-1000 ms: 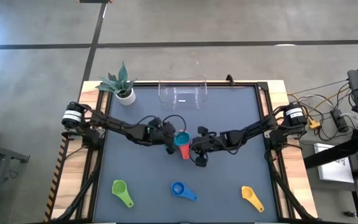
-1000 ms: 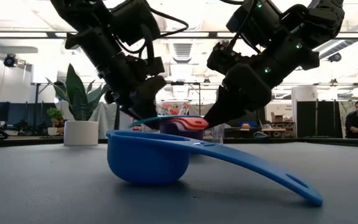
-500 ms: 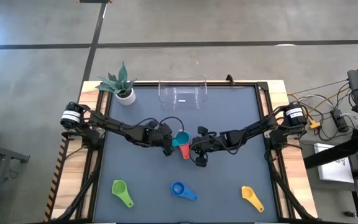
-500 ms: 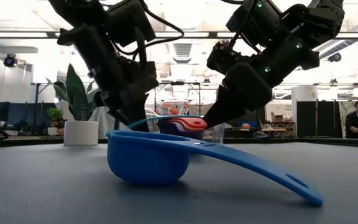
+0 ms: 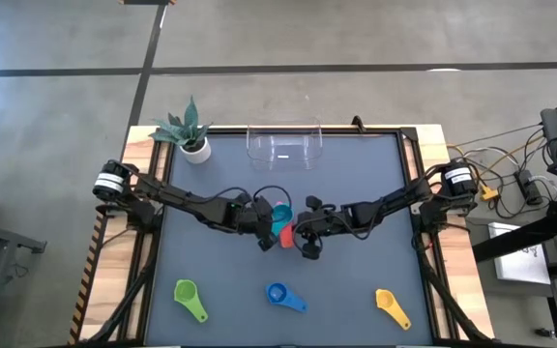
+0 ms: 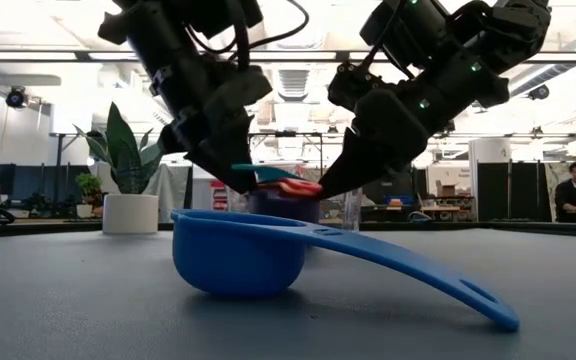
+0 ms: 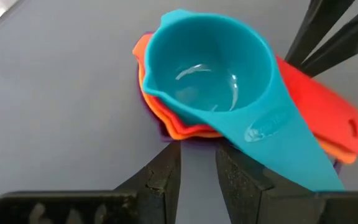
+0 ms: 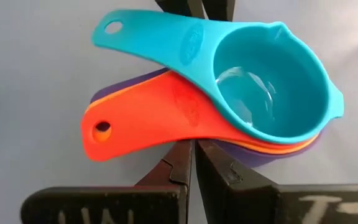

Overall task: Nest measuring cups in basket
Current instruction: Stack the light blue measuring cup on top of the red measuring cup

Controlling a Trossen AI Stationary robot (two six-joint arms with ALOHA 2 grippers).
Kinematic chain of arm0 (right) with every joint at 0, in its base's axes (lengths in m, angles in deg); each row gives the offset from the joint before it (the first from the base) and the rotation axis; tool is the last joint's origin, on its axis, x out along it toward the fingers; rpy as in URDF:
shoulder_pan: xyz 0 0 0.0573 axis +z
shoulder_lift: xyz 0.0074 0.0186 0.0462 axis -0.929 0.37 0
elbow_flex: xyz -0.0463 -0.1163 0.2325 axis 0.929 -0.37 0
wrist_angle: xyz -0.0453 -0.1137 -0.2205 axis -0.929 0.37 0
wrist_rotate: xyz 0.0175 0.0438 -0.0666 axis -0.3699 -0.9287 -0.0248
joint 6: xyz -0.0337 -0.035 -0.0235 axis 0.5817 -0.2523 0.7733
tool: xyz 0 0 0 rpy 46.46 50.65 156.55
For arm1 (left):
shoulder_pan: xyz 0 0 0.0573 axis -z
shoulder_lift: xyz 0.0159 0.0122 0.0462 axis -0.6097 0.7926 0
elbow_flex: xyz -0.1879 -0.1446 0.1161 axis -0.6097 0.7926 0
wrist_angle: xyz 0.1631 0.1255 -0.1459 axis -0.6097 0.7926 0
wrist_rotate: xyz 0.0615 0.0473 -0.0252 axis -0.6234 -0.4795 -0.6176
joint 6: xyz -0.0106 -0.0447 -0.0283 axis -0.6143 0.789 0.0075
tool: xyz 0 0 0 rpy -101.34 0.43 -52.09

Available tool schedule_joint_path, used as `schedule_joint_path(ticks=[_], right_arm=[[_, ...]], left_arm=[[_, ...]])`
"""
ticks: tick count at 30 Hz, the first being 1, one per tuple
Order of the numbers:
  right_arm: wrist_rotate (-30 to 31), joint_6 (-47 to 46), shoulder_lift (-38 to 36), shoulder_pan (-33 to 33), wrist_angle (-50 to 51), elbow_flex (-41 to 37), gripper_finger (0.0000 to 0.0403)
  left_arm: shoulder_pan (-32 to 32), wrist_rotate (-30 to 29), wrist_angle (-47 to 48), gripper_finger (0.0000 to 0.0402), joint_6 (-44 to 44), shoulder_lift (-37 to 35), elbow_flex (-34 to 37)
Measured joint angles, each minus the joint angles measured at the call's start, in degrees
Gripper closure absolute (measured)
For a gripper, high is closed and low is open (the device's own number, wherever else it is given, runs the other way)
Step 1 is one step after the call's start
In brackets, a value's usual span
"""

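Observation:
Four measuring cups sit nested at the table's middle (image 5: pixel 280 224): teal (image 7: pixel 210 81) on top, then red, orange and purple, with handles fanned apart. My left gripper (image 7: pixel 197 158) stands slightly open at the stack's left side, tips at the purple and orange rims. My right gripper (image 8: pixel 193 155) is shut at the stack's right side, beneath the red handle (image 8: pixel 142 118). Green (image 5: pixel 190 300), blue (image 5: pixel 283 297) and yellow (image 5: pixel 392 306) cups lie near the near edge. The clear basket (image 5: pixel 284 145) stands at the far edge. My left gripper comes slanting down from the table's left. Its fingertips (image 7: pixel 169 155) reach the stack's lower rims (image 7: pixel 166 132), and the rims lie between them. Whether they touch, I cannot tell. My right gripper comes slanting down from the right, its shut tips under the red handle (image 8: pixel 185 134) near the bowls. That handle hides the contact.
A white pot with a plant (image 5: pixel 190 135) stands at the far left corner, left of the basket. The blue cup (image 6: pixel 238 255) lies on its bowl close before the low camera, its handle resting toward the right. A raised frame edges the dark mat.
My left gripper moved slightly nearer the near edge, at the stack's side. The teal cup stays on the stack, now tilted with its handle raised. My right gripper has scarcely moved.

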Motion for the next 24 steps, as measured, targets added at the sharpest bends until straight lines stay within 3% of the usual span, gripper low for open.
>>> schedule_joint_path(ticks=[24], right_arm=[[-0.14,-1.56,0.0,0.0,-0.49,0.4,0.039]], left_arm=[[1.33,2.54,-4.2,0.0318,3.04,4.02,-0.3]])
